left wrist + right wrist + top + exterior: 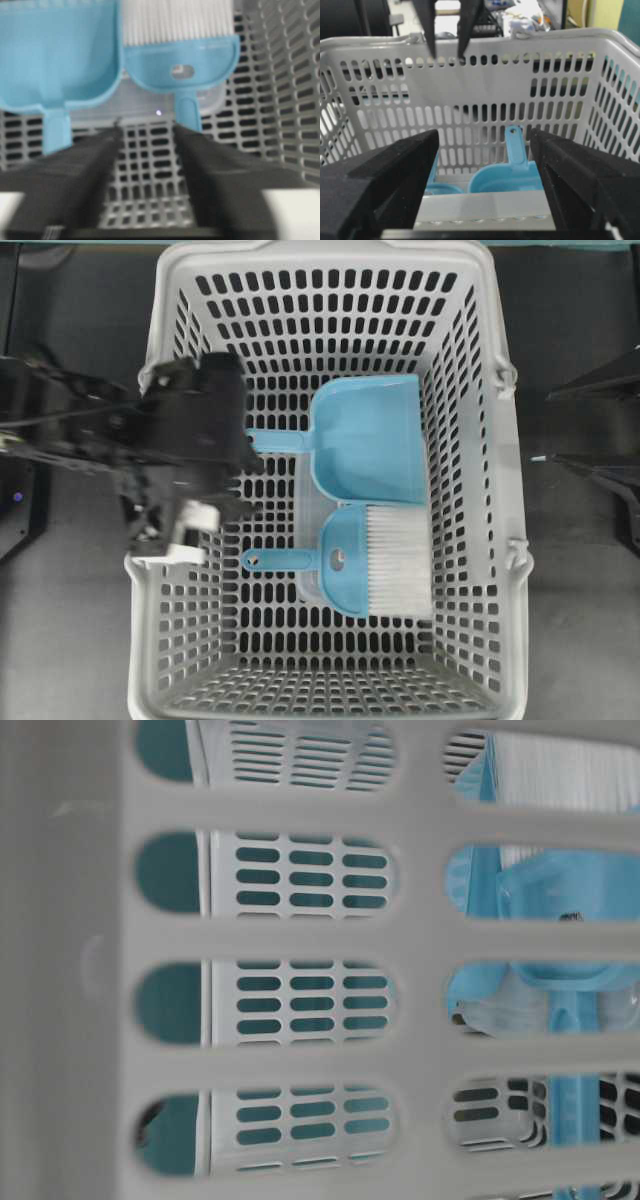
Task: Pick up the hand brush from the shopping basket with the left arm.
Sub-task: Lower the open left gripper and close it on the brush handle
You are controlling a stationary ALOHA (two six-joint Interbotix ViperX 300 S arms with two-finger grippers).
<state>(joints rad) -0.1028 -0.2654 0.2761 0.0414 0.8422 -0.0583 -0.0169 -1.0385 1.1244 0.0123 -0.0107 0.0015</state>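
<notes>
The light-blue hand brush [345,562] lies flat in the grey shopping basket [470,350], white bristles to the right and handle to the left. My left gripper [250,483] is over the basket's left rim, high above its floor, open and empty. In the left wrist view the gripper [145,131] has the brush [182,55] ahead, and the brush handle ends at its right fingertip. My right gripper [484,137] is open and empty outside the basket's right wall; the brush [512,175] shows beyond it.
The matching light-blue dustpan [365,435] lies beside the brush, its handle [55,130] down beyond my left fingertip. A clear plastic lid [305,490] lies under both. The table-level view looks through the basket's slotted wall [300,940].
</notes>
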